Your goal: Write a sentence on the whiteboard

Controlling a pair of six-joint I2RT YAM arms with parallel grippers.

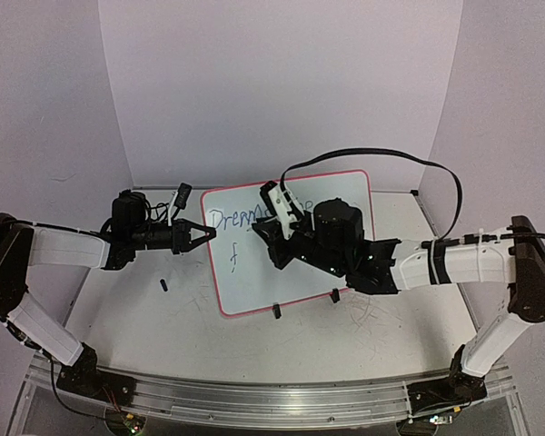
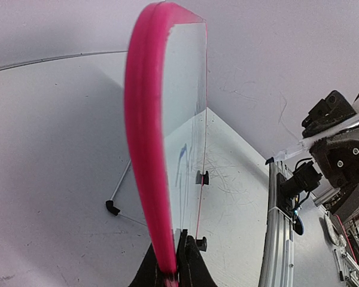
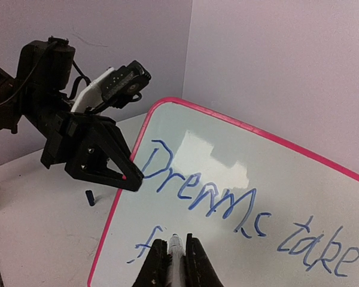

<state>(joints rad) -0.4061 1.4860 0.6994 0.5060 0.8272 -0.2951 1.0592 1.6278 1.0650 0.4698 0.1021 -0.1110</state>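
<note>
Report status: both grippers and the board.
Left gripper clamped on whiteboard rim. Right gripper holds marker, tip at second line. "Dreams take" written. Blue cap left of whiteboard, not obstructing.

We are looking at a robotics lab bench. A left arm (image 1: 64, 247) and a right arm (image 1: 463, 263) are bolted to an aluminium rail (image 1: 254, 400) along the near edge of a scuffed, scribbled table (image 1: 145, 318). Plain pale panels (image 1: 282, 82) wall in the far side and both flanks. A black cable (image 1: 440, 177) loops loose above the right arm. A small circuit board (image 1: 127, 421) with bare wiring sits under the rail at near left. From the left wrist we see loose wires (image 2: 347, 239) beyond the rail.
</note>
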